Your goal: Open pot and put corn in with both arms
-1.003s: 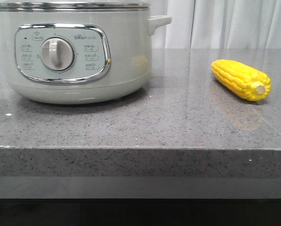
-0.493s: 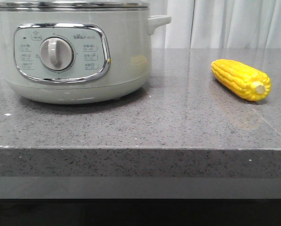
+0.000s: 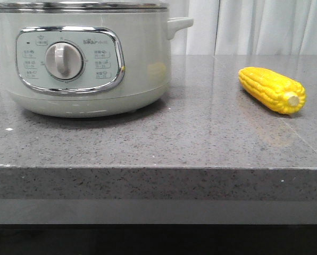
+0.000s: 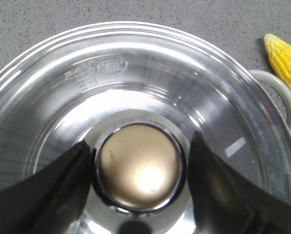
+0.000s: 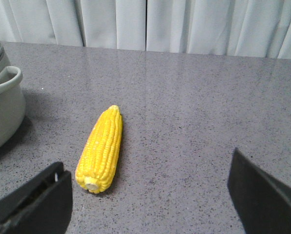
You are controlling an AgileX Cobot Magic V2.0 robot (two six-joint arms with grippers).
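Glossy pale enamel-like pot (image 3: pixel 142 64) with chrome panel frame (image 3: pixel 116 58); clear glass lid (image 4: pixel 150 63), polished metal knob (image 4: pixel 138 168); bumpy, slightly shiny yellow corn (image 3: pixel 272 89); speckled grey stone-look worktop (image 3: pixel 174 138), polished; white cloth curtain (image 3: pixel 265 26)

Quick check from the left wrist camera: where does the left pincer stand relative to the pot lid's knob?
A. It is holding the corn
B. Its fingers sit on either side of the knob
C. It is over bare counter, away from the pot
B: in the left wrist view the left pincer has a dark finger on each side of the lid's knob, while the corn lies outside the pot.
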